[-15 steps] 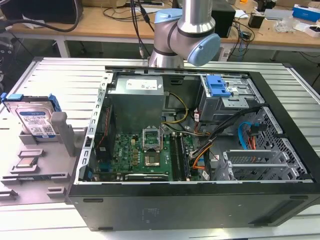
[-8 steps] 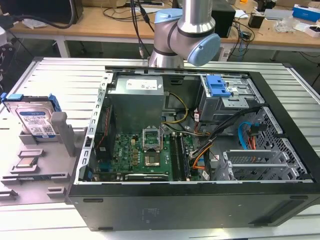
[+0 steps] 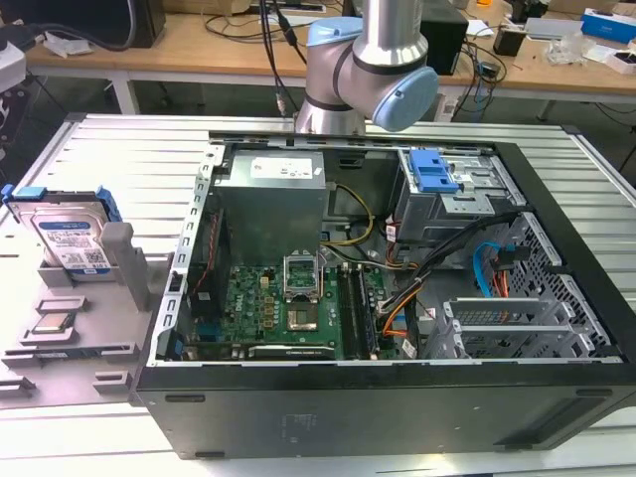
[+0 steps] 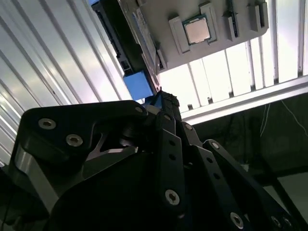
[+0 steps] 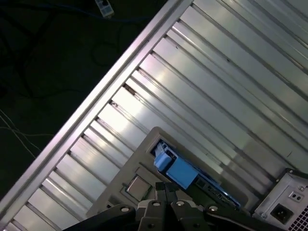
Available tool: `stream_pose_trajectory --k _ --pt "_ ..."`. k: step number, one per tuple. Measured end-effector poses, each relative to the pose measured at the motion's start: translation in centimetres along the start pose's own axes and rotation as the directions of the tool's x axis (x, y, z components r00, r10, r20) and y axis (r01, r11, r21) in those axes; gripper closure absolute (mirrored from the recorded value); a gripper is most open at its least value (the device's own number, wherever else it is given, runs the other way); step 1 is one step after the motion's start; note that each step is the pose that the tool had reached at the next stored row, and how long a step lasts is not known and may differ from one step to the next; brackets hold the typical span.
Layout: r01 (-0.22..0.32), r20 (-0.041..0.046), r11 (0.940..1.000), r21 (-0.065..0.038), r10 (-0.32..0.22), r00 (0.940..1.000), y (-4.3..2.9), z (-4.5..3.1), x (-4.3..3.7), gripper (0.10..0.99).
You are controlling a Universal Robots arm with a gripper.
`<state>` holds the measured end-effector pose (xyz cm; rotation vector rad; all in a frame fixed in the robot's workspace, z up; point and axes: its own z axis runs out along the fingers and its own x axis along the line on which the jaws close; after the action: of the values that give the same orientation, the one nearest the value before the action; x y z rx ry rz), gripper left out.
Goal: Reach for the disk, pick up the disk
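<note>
The disk [image 3: 72, 238] stands on edge in the gray holder [image 3: 104, 323], at the exterior view's left of the case [image 3: 397, 417], straight ahead of the gripper [image 5: 166, 188], which is clenched on nothing and not touching it.

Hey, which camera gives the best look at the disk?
The exterior view: the disk stands in the grey holder at that view's left, label facing the camera. Both wrist views catch it obliquely, mainly its blue bracket.
</note>
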<state>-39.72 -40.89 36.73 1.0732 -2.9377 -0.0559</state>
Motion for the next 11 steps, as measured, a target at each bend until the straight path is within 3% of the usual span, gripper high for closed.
stream_pose_trajectory --k 5,9,11 --pt "0.088 -0.0035 0.9961 0.000 -0.088 0.9961 0.01 0.00 0.00 0.980" --pt "0.164 -0.0063 0.9864 0.000 -0.164 0.9864 0.00 0.00 0.00 0.980" --pt "0.213 -0.0082 0.9770 -0.001 -0.213 0.9770 0.00 0.00 0.00 0.980"
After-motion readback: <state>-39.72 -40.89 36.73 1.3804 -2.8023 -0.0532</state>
